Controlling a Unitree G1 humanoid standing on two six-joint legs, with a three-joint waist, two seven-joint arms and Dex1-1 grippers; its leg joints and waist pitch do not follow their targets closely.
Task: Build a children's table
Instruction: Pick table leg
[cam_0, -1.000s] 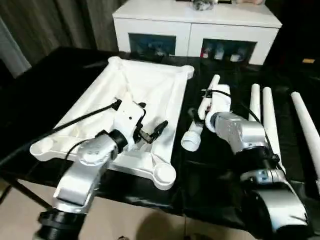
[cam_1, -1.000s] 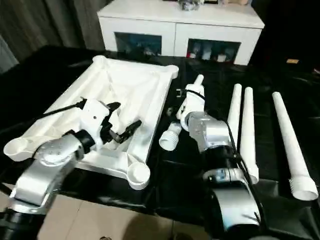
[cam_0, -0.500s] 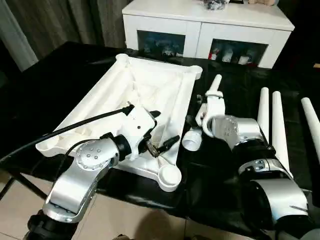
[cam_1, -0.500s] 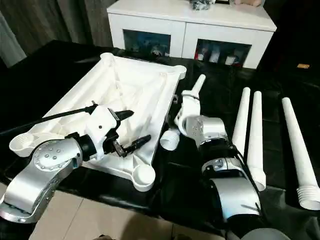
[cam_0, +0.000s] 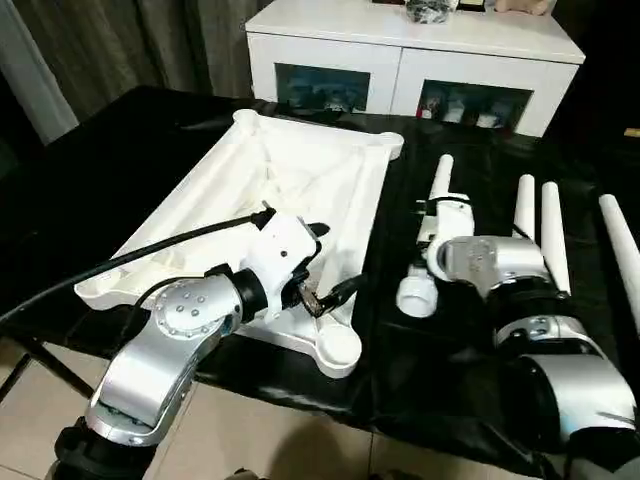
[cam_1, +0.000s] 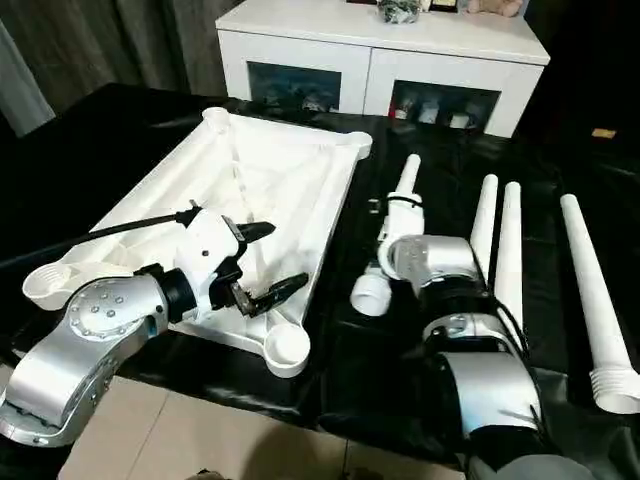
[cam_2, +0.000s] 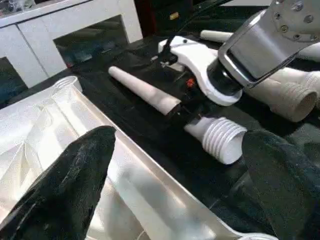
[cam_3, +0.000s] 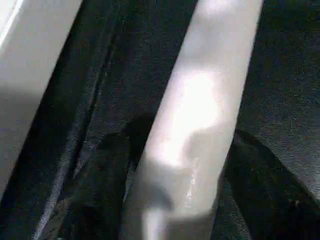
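One leg (cam_1: 390, 245) now sits between the right pincer (cam_3: 175, 165) fingers — they've narrowed around it; left pincer (cam_1: 262, 262) gapes wide — pickup looks imminent.

The left end effector (cam_0: 330, 262) hangs at the end of a bent silver forearm, its white wrist housing trailing a black cable. Its two black fingers (cam_2: 75, 180) stand spread wide apart with nothing between them, tips pointing toward the robot's right. The right end effector (cam_3: 172, 175) reaches forward and down from its silver forearm. Its black fingers (cam_3: 100, 185) sit one on each side of a white tube leg (cam_0: 432, 215), close against it.
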